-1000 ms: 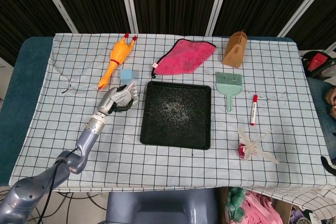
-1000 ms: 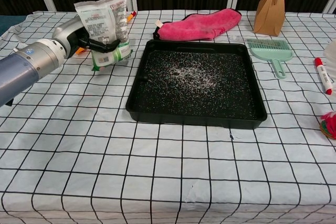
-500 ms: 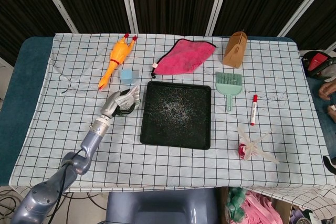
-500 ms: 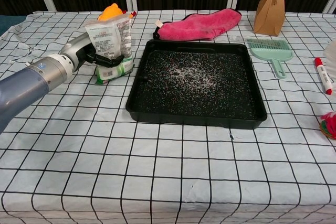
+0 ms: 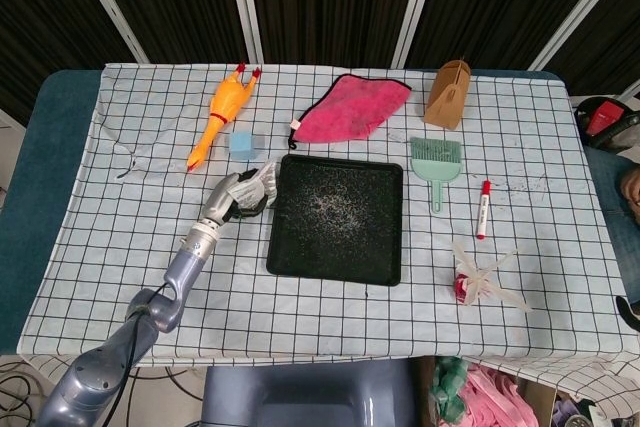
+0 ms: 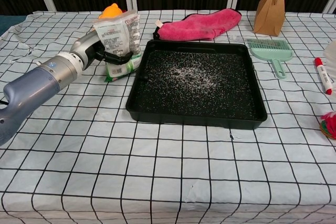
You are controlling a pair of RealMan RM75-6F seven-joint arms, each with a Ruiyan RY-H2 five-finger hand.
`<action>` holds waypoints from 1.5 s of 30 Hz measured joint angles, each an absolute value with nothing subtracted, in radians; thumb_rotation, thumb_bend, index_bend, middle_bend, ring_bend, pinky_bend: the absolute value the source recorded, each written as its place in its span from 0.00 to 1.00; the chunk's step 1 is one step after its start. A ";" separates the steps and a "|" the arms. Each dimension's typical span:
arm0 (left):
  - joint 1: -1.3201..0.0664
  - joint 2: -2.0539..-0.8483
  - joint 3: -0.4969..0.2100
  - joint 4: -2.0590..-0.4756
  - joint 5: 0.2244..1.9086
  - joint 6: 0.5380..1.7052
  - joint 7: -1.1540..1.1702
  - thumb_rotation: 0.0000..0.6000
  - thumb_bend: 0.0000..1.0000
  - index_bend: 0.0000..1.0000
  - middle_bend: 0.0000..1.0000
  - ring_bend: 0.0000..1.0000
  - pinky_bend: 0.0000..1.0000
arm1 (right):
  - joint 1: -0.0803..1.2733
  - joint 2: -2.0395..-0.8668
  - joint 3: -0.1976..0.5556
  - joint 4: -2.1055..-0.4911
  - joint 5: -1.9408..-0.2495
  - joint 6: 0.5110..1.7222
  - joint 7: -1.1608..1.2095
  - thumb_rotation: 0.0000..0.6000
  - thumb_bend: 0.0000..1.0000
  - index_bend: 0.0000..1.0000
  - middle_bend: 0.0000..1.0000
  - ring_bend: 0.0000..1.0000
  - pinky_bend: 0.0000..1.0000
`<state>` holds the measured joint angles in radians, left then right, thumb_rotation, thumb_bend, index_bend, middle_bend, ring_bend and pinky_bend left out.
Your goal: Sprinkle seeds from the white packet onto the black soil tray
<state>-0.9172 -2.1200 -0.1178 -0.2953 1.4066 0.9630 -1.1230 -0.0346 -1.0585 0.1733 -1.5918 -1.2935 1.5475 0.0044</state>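
Note:
The black soil tray [image 5: 335, 268] [image 6: 157, 113] lies mid-table with pale seeds scattered over its middle. My left hand [image 5: 231, 199] [image 6: 97, 52] grips the white seed packet [image 5: 256, 186] [image 6: 119, 35], held upright just left of the tray's far-left corner. A green-edged bottom part of the packet [image 6: 123, 67] touches the cloth beside the tray wall. My right hand just shows at the right edge of the head view.
An orange rubber chicken [image 5: 222, 112], a small blue block [image 5: 241, 142], a pink cloth [image 5: 351, 107], a brown paper bag [image 5: 448, 93], a green dustpan brush [image 5: 436, 160], a red marker [image 5: 484, 208] and a clear bundle with red [image 5: 480, 280] lie around the tray.
My left hand has carried the packet rightward and a little nearer, from beside the blue block up to the tray's left edge. The forearm has swung in with it.

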 measured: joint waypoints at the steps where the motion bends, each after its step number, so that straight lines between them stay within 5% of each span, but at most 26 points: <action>1: -0.916 -2.121 -0.117 -0.292 1.408 0.960 -1.123 1.00 0.58 0.45 0.46 0.31 0.37 | -0.035 -1.058 0.174 -1.592 -1.294 1.549 0.005 1.00 0.20 0.26 0.04 0.15 0.33; 6: -0.916 -2.123 -0.115 -0.285 1.415 0.940 -1.125 1.00 0.47 0.39 0.40 0.27 0.35 | -0.035 -1.057 0.172 -1.594 -1.296 1.548 0.006 1.00 0.20 0.26 0.04 0.15 0.33; 12: -0.909 -2.112 -0.105 -0.286 1.430 0.922 -1.121 1.00 0.34 0.16 0.17 0.08 0.19 | -0.035 -1.057 0.173 -1.595 -1.297 1.549 0.004 1.00 0.20 0.26 0.04 0.15 0.33; 17: -0.910 -2.094 -0.098 -0.297 1.440 0.908 -1.101 1.00 0.30 0.09 0.09 0.00 0.11 | -0.031 -1.062 0.171 -1.596 -1.299 1.545 0.000 1.00 0.20 0.26 0.04 0.15 0.33; 33: -0.873 -1.991 -0.097 -0.474 1.459 0.980 -1.019 1.00 0.30 0.07 0.06 0.00 0.08 | -0.023 -1.067 0.162 -1.593 -1.317 1.538 -0.009 1.00 0.20 0.26 0.04 0.15 0.33; 45: -0.799 -1.774 -0.103 -0.874 1.440 1.029 -0.791 1.00 0.30 0.05 0.04 0.00 0.00 | -0.035 -1.059 0.167 -1.603 -1.320 1.566 0.001 1.00 0.20 0.26 0.04 0.15 0.33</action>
<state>-0.7988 -1.7739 -0.1025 -0.8739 1.4398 1.0288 -0.7909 -0.0350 -1.0586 0.1667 -1.6029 -1.3205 1.5663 0.0006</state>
